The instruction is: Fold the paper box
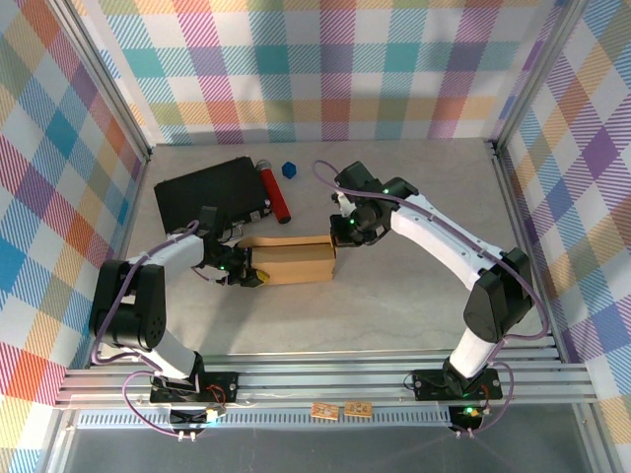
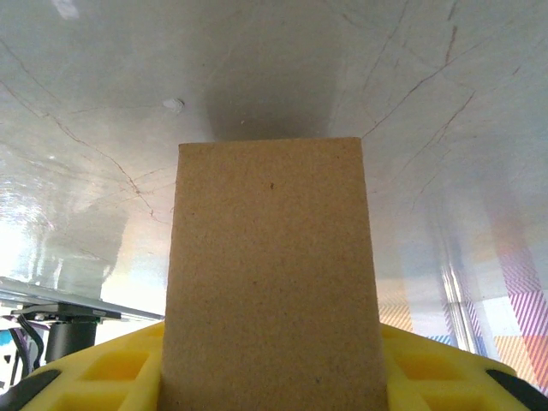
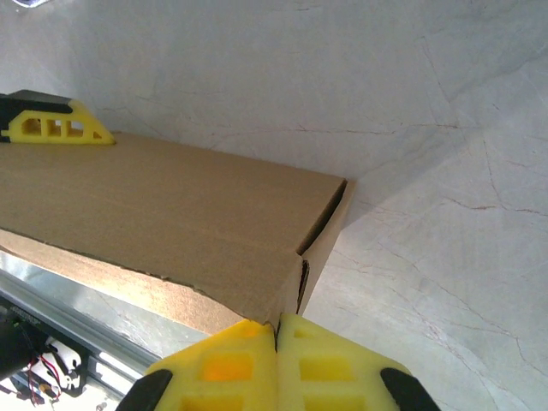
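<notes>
The paper box (image 1: 296,258) stands on its long narrow side on the table, not yet fully closed, with its long axis running left to right across the top view. The black case (image 1: 202,192) sits just behind its left end, and a red cylinder (image 1: 275,194) and a small blue cube (image 1: 289,169) lie further behind it.

Each arm has one end of the box. The left gripper (image 1: 242,271) is at the left end. In its wrist view a brown panel runs straight away between the two yellow fingers (image 2: 111,368), which stand apart on either side of it. I judge that they are clamping the box across its thickness.

The right gripper (image 1: 345,232) is at the right end, on the far corner. In its wrist view the pads are pressed together, with the box's corner edge meeting their tips. I cannot tell whether a sliver of cardboard is nipped between them.

A dark slit shows beside that corner, where the end wall stands slightly off the broad panel. The right arm is nearest that gap, so pressing it shut probably falls to that arm, pushing along the long axis toward the braced left end.
</notes>
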{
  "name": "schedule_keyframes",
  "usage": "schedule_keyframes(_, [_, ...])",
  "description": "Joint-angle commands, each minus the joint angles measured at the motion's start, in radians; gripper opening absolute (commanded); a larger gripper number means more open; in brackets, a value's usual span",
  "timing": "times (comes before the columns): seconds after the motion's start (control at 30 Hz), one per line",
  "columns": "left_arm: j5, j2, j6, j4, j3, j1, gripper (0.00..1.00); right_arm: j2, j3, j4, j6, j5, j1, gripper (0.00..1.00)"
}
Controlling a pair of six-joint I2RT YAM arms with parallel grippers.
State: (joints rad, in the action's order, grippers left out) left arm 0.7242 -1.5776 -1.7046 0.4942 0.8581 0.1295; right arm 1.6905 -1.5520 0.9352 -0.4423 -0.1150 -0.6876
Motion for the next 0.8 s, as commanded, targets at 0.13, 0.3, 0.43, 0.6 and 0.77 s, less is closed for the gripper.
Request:
schedule_keyframes(0.13, [-0.009, -0.015, -0.032, -0.027, -0.031, -0.009, 0.41, 0.005, 0.078, -0.089, -0.069, 0.028, -0.041, 0.0])
schedule_keyframes(0.3, [0.0, -0.025, -0.035, -0.053, -0.036, -0.013, 0.47, 0.022, 0.082, -0.108, -0.06, 0.061, -0.046, 0.0])
schedule_keyframes(0.43, [0.004, -0.031, -0.034, -0.063, -0.037, -0.021, 0.48, 0.037, 0.078, -0.103, -0.044, 0.077, -0.056, 0.0])
schedule_keyframes(0.6, [-0.012, -0.032, -0.053, -0.062, -0.042, -0.031, 0.34, 0.022, 0.087, -0.093, -0.035, 0.109, -0.076, 0.0])
schedule_keyframes(0.77, [-0.028, -0.029, -0.094, -0.088, -0.05, -0.031, 0.27, -0.011, 0.121, -0.099, -0.031, 0.178, -0.116, 0.0])
